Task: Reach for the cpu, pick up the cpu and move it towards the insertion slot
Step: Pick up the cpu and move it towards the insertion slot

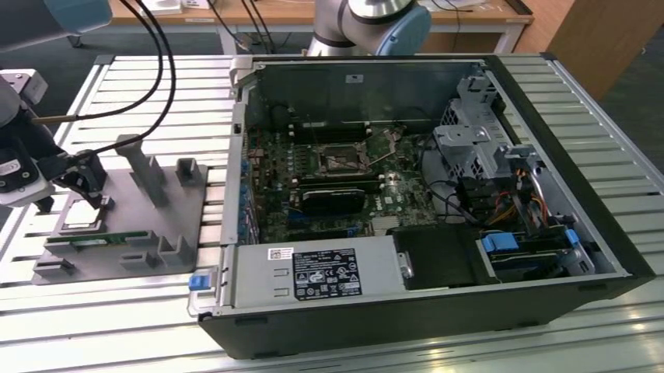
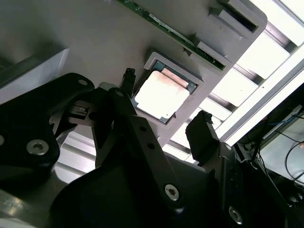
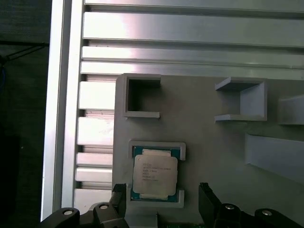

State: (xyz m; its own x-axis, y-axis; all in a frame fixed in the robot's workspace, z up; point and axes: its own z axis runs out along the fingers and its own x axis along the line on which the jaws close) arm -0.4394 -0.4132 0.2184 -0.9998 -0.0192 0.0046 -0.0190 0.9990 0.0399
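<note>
The gripper has its fingers spread wide, one on each side of the cpu, holding nothing. The cpu lies flat, silvery top up with green rim, nearly square, in a framed pocket of the grey fixture.

Greys, silver, black, a little green
The cpu has a pale silvery top and teal-green rim; fixture plain grey; table ribbed silver; gripper black; insertion slot black, silver-framed, on green circuit board.
</note>
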